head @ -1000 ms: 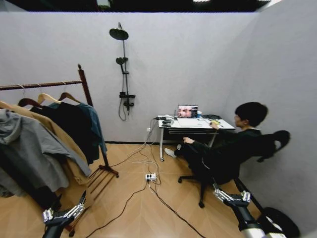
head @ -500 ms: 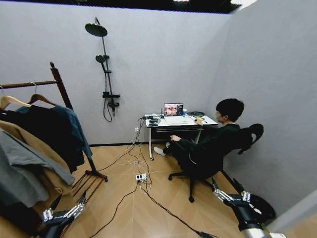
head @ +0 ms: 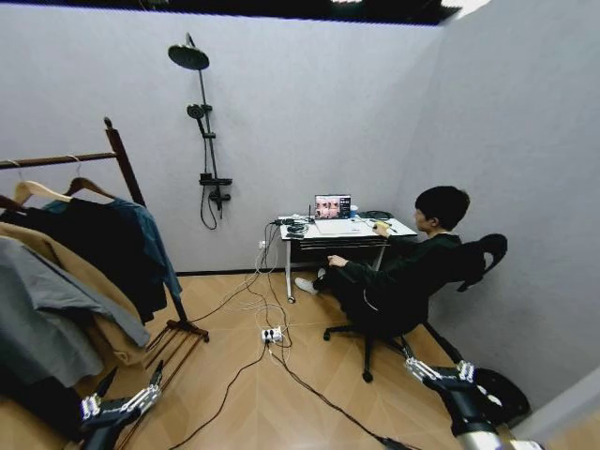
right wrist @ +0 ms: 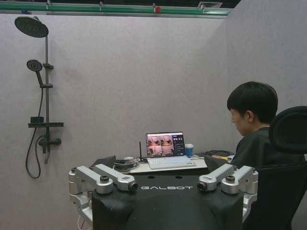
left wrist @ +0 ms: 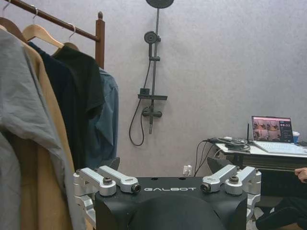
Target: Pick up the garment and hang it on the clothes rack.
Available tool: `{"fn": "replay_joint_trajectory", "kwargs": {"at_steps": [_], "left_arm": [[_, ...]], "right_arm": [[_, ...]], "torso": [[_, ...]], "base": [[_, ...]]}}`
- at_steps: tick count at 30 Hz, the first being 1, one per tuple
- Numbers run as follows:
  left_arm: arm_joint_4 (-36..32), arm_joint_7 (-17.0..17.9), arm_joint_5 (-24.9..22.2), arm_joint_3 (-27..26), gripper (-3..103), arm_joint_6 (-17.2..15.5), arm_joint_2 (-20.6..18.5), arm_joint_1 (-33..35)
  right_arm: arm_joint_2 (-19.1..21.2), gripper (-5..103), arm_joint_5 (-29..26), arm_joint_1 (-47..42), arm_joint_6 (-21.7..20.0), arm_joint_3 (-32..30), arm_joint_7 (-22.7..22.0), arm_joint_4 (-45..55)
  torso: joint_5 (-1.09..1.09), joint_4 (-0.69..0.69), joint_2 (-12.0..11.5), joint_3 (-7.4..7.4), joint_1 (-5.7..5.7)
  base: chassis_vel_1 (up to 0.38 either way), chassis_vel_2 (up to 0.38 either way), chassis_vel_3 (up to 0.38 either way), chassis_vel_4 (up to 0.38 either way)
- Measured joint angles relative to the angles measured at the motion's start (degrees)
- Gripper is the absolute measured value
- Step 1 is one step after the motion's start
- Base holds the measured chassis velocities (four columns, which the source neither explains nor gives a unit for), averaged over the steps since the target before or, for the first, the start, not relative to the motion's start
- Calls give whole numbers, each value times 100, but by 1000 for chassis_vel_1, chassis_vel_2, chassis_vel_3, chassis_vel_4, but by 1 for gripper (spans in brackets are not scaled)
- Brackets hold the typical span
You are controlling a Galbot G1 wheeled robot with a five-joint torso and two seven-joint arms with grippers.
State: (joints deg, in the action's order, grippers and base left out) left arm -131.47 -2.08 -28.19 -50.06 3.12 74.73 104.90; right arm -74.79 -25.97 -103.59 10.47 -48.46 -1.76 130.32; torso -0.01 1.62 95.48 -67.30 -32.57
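Note:
The clothes rack (head: 119,165) stands at the left, its dark wooden bar (left wrist: 53,21) carrying several garments on wooden hangers. The teal-blue garment (head: 156,236) hangs at the end nearest the post, beside a black one; in the left wrist view the garment (left wrist: 108,120) shows behind that black cloth. My left gripper (head: 120,405) is low at the bottom left, short of the rack, open and holding nothing. My right gripper (head: 442,373) is low at the bottom right, open too. Each wrist view shows its own gripper, the left (left wrist: 168,186) and the right (right wrist: 163,184), with fingers spread wide.
A grey hooded sweatshirt (head: 42,319) and a tan coat (head: 89,291) hang nearest me. A person in an office chair (head: 473,262) sits at a desk (head: 342,236) with a laptop. Cables and a power strip (head: 272,334) lie on the wooden floor. A shower fitting (head: 204,131) hangs on the back wall.
The whole picture swung left and then slightly back right, so the camera has turned. Both grippers keep their places at the bottom edge, still open.

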Motion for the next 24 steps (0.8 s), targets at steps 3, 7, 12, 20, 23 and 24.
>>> {"fn": "replay_joint_trajectory", "kwargs": {"at_steps": [3,7,12,20,23,24], "left_arm": [[0,1,0,-1,100,0,0,0],[0,2,0,-1,100,0,-1,0],[0,3,0,-1,100,0,-1,0],[0,0,0,0,100,0,0,0],[0,0,0,0,100,0,0,0],[0,0,0,0,100,0,0,0]], "right_arm": [[0,100,0,0,0,1,0,0],[-1,100,0,-2,0,1,0,0],[0,100,0,2,0,1,0,0],[0,100,0,1,0,0,0,0],[0,100,0,0,0,0,0,0],[0,100,0,0,0,0,0,0]], "torso": [[-1,-1,-1,-1,-1],[-2,2,0,0,0],[2,-3,-1,-1,-2],[2,0,-1,-1,-3],[1,0,-1,-1,-4],[0,0,-2,-1,-4]], "base": [[204,178,-205,-218],[145,49,-107,-166],[42,21,4,-8],[-36,-26,18,25],[83,-51,-75,93],[96,-62,-132,106]]}}
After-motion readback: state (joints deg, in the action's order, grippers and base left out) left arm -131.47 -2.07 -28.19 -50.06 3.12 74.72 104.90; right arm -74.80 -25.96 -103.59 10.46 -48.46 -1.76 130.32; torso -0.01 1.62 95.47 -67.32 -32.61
